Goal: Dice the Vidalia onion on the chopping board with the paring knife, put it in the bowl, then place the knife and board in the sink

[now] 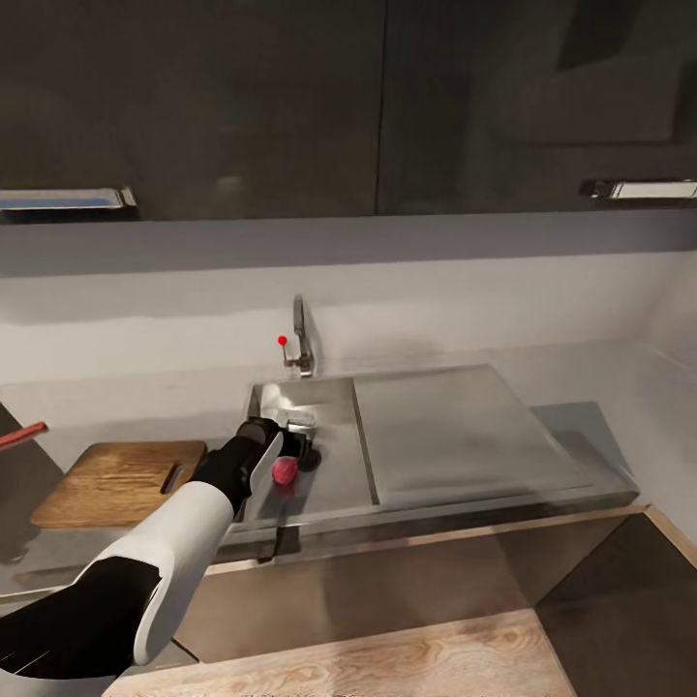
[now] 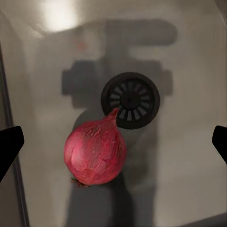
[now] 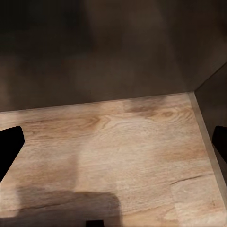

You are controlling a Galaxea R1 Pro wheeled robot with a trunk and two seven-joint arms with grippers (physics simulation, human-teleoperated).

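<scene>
The left tool (image 2: 113, 142) is hanging over the sink (image 1: 334, 479) with its 2 fingers spread wide, their dark tips showing at either edge of the left wrist view and touching nothing. The onion (image 2: 94, 153), red-skinned, is lying on the grey basin floor between those fingers, its pointed top reaching onto the rim of the round drain (image 2: 130, 100). In the head view the left arm is reaching down into the basin with the onion (image 1: 284, 470) just beside the tool, below the tap (image 1: 301, 341). The tool appears lined up this way so that a straight descent would put 1 finger on each side of the onion; being round, it could roll when first touched. The chopping board (image 1: 114, 482) is waiting on the table (image 1: 581, 436) left of the sink, handle slot toward the basin. The right tool (image 3: 113, 151) is hanging open over the wooden floor (image 3: 123, 156), holding nothing, probably parked out of the way.
</scene>
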